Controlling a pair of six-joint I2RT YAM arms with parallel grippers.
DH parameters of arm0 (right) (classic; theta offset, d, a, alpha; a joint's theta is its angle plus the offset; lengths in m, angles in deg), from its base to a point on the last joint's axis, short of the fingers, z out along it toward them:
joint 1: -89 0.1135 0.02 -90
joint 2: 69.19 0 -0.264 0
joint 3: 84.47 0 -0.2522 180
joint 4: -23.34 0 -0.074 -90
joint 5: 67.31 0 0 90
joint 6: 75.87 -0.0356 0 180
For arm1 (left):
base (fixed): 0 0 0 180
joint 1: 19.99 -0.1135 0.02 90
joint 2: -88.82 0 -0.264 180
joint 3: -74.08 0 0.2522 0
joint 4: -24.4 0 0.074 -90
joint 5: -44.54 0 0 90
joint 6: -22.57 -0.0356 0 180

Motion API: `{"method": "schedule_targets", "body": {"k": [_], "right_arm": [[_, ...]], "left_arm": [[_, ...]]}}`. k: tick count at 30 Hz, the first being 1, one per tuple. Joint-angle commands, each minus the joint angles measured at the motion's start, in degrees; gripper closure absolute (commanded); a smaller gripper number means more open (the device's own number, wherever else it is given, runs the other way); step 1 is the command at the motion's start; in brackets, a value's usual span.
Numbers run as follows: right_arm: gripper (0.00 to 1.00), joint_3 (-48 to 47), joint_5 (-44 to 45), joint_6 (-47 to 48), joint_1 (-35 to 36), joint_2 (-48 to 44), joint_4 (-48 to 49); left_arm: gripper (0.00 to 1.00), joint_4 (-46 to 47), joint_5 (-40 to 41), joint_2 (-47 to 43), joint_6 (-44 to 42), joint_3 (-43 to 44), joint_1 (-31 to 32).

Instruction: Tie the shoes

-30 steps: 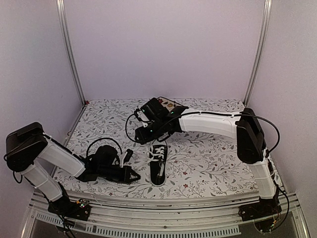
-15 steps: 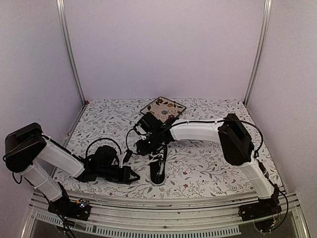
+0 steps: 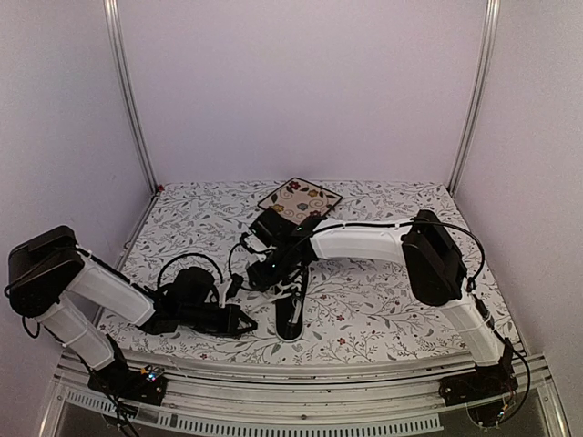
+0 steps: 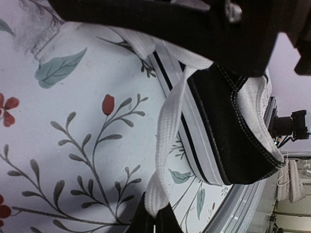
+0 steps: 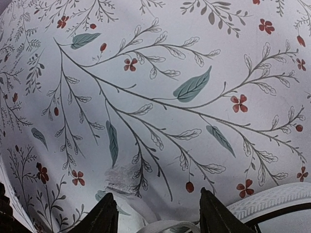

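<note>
Left gripper (image 4: pixel 155 222): I am seeing its fingers pressed together on the white lace (image 4: pixel 167 141), pinching it low over the cloth just beside the shoe's left flank.
Right gripper (image 5: pixel 156 209): its jaws are standing wide apart and pointing down at the cloth. A curl of white lace is lying between the fingertips (image 5: pixel 106 213), and I cannot tell whether either one is touching it.
Sneaker (image 3: pixel 291 319): it is sitting near the front edge of the table, between the two arms. The right arm's wrist is covering its far half from above, so I cannot tell toe from heel there.
Lace run: it is stretching from the left fingertips along the white sole rim and passing under the dark body of the right gripper.
Plate (image 3: pixel 299 196): the square floral one is lying at the back of the table, well apart from the sneaker.
Cloth (image 3: pixel 392 291): a leaf-and-flower print is covering the whole tabletop.
</note>
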Motion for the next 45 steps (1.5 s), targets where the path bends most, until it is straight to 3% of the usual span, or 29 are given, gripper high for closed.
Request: {"method": "schedule_targets", "body": {"k": [1, 5, 10, 17, 21, 27, 37, 42, 45], "right_arm": [[0.42, 0.84, 5.89, 0.0, 0.15, -1.6, -4.01], [0.43, 2.81, 2.53, -2.01, -0.12, -8.2, -2.74], [0.35, 5.12, -2.47, -1.85, -0.55, -16.57, -1.11], [0.32, 6.63, -1.14, -2.48, -0.85, -17.71, -0.58], [0.4, 6.5, 1.12, -4.16, -0.86, -15.75, 0.52], [0.56, 8.89, 14.49, -11.75, -2.08, -17.62, -1.06], [0.7, 35.83, 18.32, -25.54, -8.44, -31.64, 0.38], [0.7, 47.61, 17.07, -29.42, -11.8, -37.51, 1.73], [0.63, 51.61, 13.7, -28.88, -13.02, -40.96, 5.78]], "left_arm": [[1.0, -0.48, 0.42, -1.22, 0.4, -0.17, -0.04], [1.0, -0.67, 1.13, -1.99, 0.59, -0.82, -0.04], [1.0, -0.58, 0.82, -2.16, 0.59, -1.26, -0.02], [1.0, -0.54, 1.32, -3.19, 0.94, -2.31, -0.04], [1.0, -1.0, 1.49, -3.39, 0.73, -2.81, -0.08], [1.0, -0.94, 1.84, -3.73, 0.96, -3.75, -0.13], [1.0, -0.67, 1.95, -2.97, 0.64, -3.08, -0.29], [1.0, -0.76, 1.78, -2.85, 0.39, -3.06, -0.43], [1.0, -0.76, 1.61, -2.69, 0.32, -2.93, -0.41]]}}
